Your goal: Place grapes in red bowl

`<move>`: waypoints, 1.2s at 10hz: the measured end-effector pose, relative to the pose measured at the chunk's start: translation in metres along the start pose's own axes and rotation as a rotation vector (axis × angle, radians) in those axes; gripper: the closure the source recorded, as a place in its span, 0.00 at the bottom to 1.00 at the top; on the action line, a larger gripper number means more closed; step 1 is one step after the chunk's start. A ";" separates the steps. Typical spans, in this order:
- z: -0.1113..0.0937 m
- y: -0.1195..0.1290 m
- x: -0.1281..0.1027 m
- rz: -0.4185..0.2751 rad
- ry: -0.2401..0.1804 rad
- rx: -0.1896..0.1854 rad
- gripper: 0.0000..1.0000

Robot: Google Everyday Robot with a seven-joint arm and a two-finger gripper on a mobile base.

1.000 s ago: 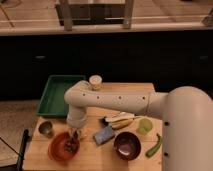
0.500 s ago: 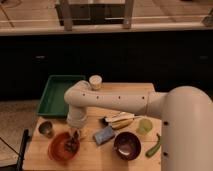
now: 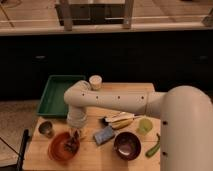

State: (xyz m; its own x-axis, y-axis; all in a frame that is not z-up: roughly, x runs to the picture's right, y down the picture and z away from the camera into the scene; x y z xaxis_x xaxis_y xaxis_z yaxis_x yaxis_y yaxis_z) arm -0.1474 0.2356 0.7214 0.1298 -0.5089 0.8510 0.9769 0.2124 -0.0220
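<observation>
Hovering gripper [image 3: 75, 136] over red bowl [image 3: 56, 148] holding grapes [image 3: 70, 145], claw state unclear, wooden table [image 3: 95, 157], dark cabinets behind

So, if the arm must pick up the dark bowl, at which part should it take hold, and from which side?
Probably the rim, from straight above. The dark bowl stands upright and open, so one finger could go inside and one outside. Its near edge looks freest; a blue item lies close on its left. The gripper now hangs over the red bowl with the grapes.
</observation>
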 end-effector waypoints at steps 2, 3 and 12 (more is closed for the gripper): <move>0.000 0.000 0.000 -0.003 0.000 -0.004 0.84; 0.000 0.001 0.000 -0.003 0.000 -0.005 0.83; 0.000 0.002 0.001 -0.017 0.000 -0.022 0.79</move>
State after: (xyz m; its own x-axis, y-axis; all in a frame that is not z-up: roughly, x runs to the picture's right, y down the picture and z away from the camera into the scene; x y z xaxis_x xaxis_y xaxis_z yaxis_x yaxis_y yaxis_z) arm -0.1454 0.2353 0.7221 0.1136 -0.5126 0.8511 0.9824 0.1857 -0.0192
